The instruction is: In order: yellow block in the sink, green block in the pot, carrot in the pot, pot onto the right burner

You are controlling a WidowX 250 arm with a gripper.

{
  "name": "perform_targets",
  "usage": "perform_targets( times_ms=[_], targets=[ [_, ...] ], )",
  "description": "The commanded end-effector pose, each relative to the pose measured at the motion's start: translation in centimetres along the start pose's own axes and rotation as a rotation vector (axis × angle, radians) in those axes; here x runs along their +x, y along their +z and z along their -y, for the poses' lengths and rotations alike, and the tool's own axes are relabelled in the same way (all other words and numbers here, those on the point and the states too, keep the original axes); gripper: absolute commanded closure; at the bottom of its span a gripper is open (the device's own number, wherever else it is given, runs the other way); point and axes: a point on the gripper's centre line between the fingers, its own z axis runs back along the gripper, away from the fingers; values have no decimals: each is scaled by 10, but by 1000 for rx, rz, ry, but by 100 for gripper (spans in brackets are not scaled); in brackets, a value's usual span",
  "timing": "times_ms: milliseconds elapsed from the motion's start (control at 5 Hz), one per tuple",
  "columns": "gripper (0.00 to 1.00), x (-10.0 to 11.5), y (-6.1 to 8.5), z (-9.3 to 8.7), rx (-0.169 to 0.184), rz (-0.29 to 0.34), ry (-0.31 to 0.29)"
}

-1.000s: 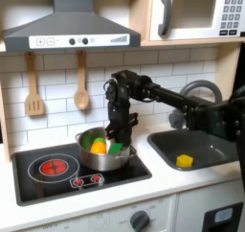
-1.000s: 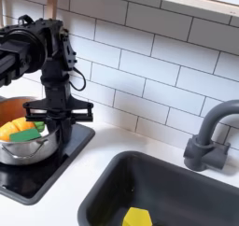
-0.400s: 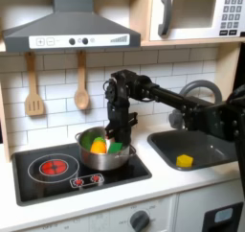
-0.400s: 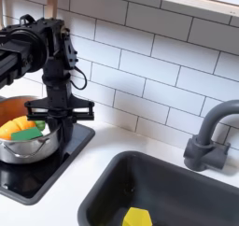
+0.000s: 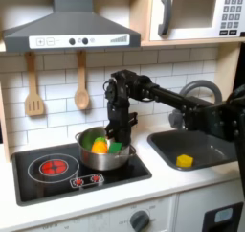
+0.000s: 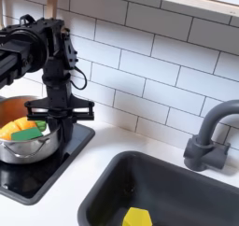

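The pot (image 5: 103,151), loaded with carrot (image 5: 99,146) and green block (image 5: 116,147), has its right rim between the fingers of the gripper (image 5: 120,135); its opening cannot be told.

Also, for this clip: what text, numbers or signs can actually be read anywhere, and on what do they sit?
"01:30" (last digits unsure): the small display at the top of the microwave keypad, in the first exterior view.
Microwave keypad buttons: markings too small and blurred to read.
Range hood control knobs: no legible label.
Stove front dials: red marks, not readable.
Second exterior view: no text on the tiles, sink or pot.
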Motion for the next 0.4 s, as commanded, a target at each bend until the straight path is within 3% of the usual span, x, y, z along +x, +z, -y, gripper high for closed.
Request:
perform_targets(
  times_ms=[0, 200],
  targets=[
    [0, 0, 1, -2, -9, 8, 29],
    [0, 0, 7, 0, -16, 20, 25]
  ],
)
